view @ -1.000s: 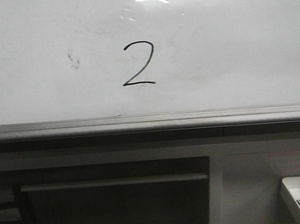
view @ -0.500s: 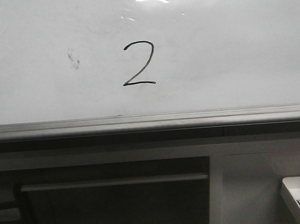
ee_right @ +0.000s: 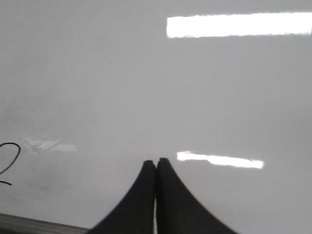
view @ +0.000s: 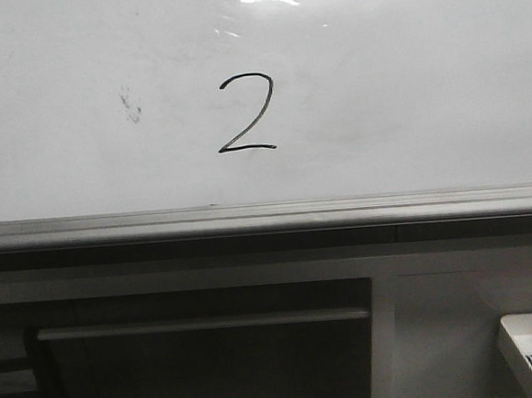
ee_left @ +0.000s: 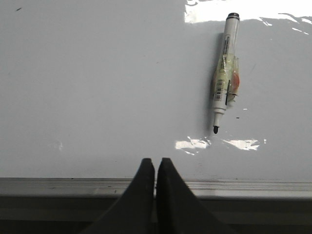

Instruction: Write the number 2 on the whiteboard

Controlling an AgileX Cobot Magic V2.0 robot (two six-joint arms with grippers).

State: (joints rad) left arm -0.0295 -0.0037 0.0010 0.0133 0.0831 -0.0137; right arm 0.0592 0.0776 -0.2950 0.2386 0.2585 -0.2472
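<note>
We see a black number 2 (view: 245,114) mid-upper frame on the whiteboard (view: 406,105). Left pincer (ee_left: 155,168) & right pincer (ee_right: 156,168): both pressed together, holding nothing.

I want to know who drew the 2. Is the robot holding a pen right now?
No. Both grippers, left and right, have their fingers pressed shut on nothing. A marker sits on the whiteboard, untouched.

Uncapped marker (ee_left: 224,73) (on the whiteboard)
</note>
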